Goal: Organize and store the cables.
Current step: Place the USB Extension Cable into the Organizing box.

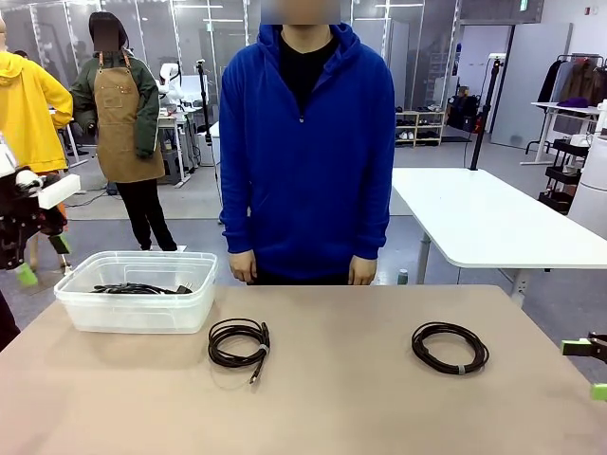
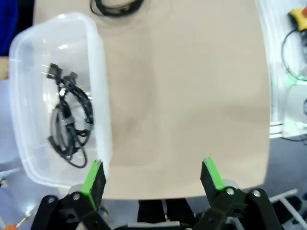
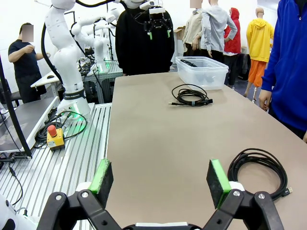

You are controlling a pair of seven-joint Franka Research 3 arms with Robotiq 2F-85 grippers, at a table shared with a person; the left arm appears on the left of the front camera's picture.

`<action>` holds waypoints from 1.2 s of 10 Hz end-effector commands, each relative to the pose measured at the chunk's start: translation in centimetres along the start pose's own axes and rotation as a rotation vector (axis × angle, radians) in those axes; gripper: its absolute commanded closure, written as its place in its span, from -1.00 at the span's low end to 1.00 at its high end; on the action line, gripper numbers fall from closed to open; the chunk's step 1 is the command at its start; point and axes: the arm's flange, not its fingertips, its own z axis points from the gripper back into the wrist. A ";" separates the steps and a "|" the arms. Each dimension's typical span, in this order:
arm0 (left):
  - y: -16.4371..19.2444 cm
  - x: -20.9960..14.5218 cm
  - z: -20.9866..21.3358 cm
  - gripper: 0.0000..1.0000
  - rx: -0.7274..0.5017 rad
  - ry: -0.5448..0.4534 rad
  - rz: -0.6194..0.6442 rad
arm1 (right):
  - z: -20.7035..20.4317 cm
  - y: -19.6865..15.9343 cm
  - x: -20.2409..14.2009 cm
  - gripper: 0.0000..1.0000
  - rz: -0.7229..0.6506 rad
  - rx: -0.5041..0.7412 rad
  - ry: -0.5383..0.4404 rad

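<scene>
so the beige flat tabletop [image 1: 360,408] looks like smooth matt laminate, hardly any glare on it. The clear rectangular plastic tub [image 1: 133,315] is the milky see-through kind, smooth walls, a bit glossy along the rim. First black coiled cable [image 1: 133,288] inside the tub, second black coiled cable [image 1: 234,327] just beside the tub, third black coiled cable [image 1: 450,328] well away from the tub: all a smooth rubbery-looking sheath with a dull sheen. The blue hoodie [image 1: 308,161] on the person behind the tub is soft matt cloth. Left gripper [image 2: 151,167] and right gripper [image 3: 159,167]: black semi-matt links, flat green pads [image 2: 93,177], matt too
</scene>
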 end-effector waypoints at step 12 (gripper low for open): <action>-7.6 -1.1 -4.5 -1.00 -0.050 -0.249 0.345 | 0.0 -0.2 0.4 -1.00 -0.024 -0.010 -0.008</action>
